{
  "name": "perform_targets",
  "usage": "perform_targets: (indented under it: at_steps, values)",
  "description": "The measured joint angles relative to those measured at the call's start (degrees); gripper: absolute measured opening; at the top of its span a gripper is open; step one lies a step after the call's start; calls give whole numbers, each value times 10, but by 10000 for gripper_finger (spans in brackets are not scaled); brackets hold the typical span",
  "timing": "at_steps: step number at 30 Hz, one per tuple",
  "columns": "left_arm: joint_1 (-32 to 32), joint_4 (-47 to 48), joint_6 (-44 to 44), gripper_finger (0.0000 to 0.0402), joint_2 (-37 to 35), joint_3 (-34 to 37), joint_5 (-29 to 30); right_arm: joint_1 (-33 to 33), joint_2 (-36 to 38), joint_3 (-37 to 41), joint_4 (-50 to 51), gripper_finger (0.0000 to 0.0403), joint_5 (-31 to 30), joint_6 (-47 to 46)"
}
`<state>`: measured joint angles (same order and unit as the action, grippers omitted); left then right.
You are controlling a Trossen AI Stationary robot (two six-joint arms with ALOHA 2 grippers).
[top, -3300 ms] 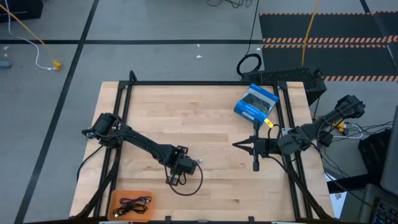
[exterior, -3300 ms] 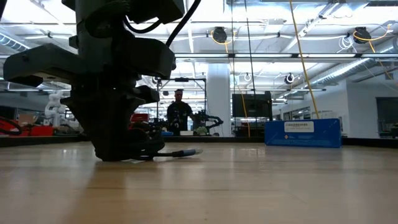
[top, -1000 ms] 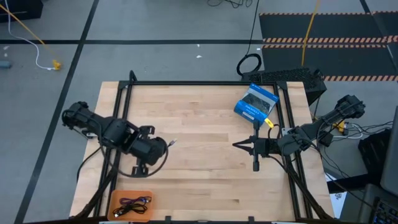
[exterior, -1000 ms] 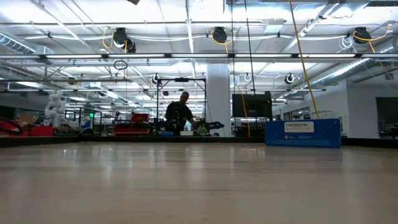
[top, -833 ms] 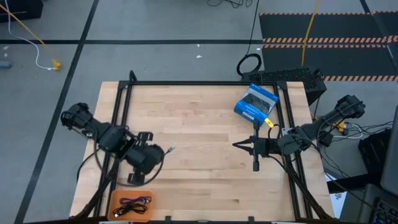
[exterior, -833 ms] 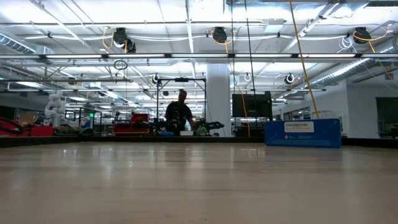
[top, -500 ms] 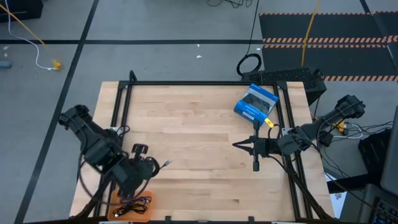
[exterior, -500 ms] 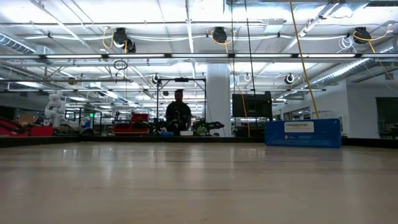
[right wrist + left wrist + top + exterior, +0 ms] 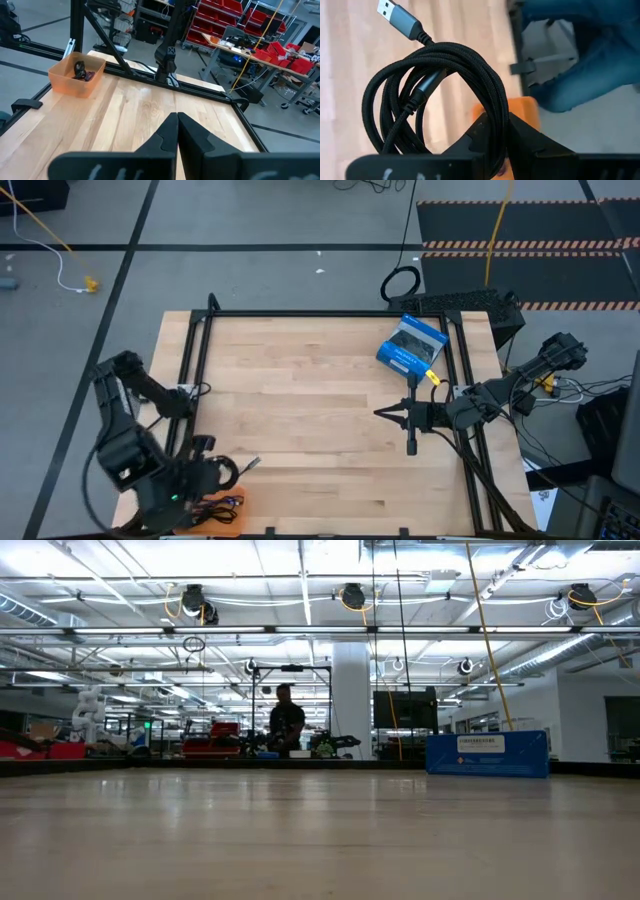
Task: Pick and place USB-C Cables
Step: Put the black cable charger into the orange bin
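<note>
My left gripper (image 9: 212, 477) hovers at the table's near left corner, shut on a black braided USB cable (image 9: 420, 90) wound in a loose coil. The coil's silver plug (image 9: 395, 17) sticks out free. Just below it stands an orange bin (image 9: 232, 517), which also shows in the left wrist view (image 9: 522, 107). In the bin lies a purplish-blue cable (image 9: 228, 502) with a dark one beside it. My right gripper (image 9: 380, 414) waits shut above the table's right part, pointing left. My left gripper pinches the coil's bundled strands (image 9: 499, 112) between its two fingers, several loops together at one side of the coil. The fingers lie across the strands. The coil is lifted clear of the table and stands out beyond the fingertips, above the orange bin.
A blue packaged box (image 9: 411, 345) lies at the far right of the table and shows in the low view too (image 9: 487, 753). A black frame (image 9: 300, 313) runs round the wooden tabletop. A person (image 9: 285, 725) stands far behind the table.
My left arm has swung from the table's left middle toward the near left corner, carrying the black coil lifted clear. The coil now hangs over the orange bin. The gripper has stayed shut on it.
</note>
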<state>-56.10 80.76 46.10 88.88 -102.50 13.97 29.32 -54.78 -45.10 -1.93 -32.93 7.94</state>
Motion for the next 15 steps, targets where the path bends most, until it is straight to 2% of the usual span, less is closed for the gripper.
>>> perform_targets:
  at_steps: [7, 15]
  values:
    - [-52, -33, 44, 47, 15, 0, 14, 0, 0, 0, 0, 2, 0, -4]
    - [-76, -46, 56, 47, 41, 0, 15, 0, 0, 0, 0, 2, 0, -13]
